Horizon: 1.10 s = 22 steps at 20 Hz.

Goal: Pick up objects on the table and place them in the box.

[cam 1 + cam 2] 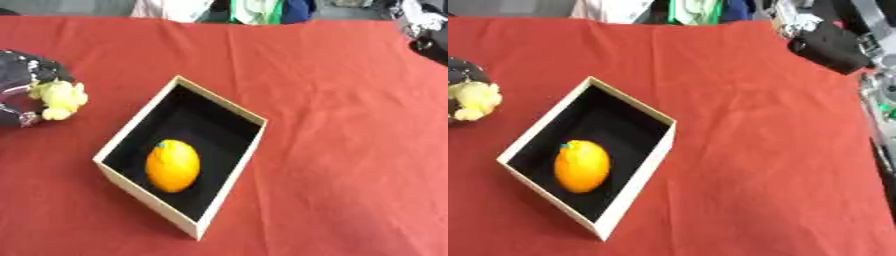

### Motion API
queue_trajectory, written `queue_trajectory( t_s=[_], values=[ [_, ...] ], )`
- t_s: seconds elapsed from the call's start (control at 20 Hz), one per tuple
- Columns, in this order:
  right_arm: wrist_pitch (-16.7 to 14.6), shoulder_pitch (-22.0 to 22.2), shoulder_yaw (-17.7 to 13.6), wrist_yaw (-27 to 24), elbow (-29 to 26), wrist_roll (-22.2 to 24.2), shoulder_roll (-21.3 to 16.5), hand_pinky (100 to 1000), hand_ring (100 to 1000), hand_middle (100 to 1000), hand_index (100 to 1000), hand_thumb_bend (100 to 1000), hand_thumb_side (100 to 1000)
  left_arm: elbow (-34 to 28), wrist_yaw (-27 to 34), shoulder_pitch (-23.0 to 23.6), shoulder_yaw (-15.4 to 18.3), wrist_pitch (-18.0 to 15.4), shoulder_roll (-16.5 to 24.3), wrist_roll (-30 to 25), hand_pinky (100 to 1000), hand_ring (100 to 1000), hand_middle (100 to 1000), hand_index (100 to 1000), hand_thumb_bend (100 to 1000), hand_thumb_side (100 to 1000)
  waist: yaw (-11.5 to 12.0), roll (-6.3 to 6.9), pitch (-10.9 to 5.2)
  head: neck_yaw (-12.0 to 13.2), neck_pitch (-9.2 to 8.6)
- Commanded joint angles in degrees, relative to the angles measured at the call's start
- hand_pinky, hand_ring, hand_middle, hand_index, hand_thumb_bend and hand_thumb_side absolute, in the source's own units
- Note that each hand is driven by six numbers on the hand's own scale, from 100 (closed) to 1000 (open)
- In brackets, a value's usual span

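Red cloth covers the surface (350, 150), creased across the middle. Open box (115, 139), cream walls and black lining, sits left of centre, turned at an angle to the surface edges. Orange fruit (172, 165) lies inside the box, toward its near end, on the black floor; small bluish spot at its top end. Left robot hand (26, 95) at the left edge, well apart from the box, fingers curled round a pale yellow lumpy object (61, 98), which is off the box, over the cloth. Right arm shows only as a black part (833, 47) at the upper right; can't tell whether the right robot hand is apart or together.
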Motion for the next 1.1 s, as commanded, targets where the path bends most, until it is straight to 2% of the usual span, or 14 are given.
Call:
queue_trajectory(
  t_s=[0.05, 0.15, 0.4, 0.7, 1.1],
  values=[
    [0.01, -0.81, -0.69, -0.51, -1.15, 0.12, -0.63, 780, 696, 578, 991, 100, 710, 0.33, -1.05, -1.36, 0.71, -0.34, 0.78, -0.12, 602, 775, 747, 812, 292, 100, -0.06, 0.09, -0.9, 0.25, -0.93],
    [0.05, -0.91, -0.68, -0.57, -1.15, 0.16, -0.46, 780, 696, 578, 991, 100, 711, 0.69, -1.74, -1.47, 0.82, -0.25, 0.58, -0.59, 600, 771, 745, 819, 303, 100, -0.18, 0.08, -0.77, 0.34, -1.07],
    [0.22, -0.74, -0.8, -0.62, -1.15, 0.23, -0.19, 780, 696, 578, 992, 100, 698, 1.15, -2.14, -1.51, 1.0, -0.01, 0.24, -0.15, 565, 722, 665, 711, 251, 100, -0.27, 0.12, -0.66, 0.33, -1.21],
    [0.26, -0.3, -0.84, -0.84, -1.15, 0.54, 0.01, 782, 699, 580, 994, 100, 688, 0.54, -0.71, -1.66, 0.8, 0.56, 0.26, 1.16, 518, 640, 593, 625, 182, 100, -0.1, 0.29, -0.86, 0.1, -0.99],
    [0.49, -0.09, -1.03, -0.97, -1.15, 0.56, 0.27, 780, 699, 579, 994, 100, 683, -1.99, 1.6, -1.69, 1.61, 5.5, 0.3, 4.67, 475, 588, 561, 589, 100, 100, 0.1, 0.47, -1.38, -0.39, -0.57]
  ],
)
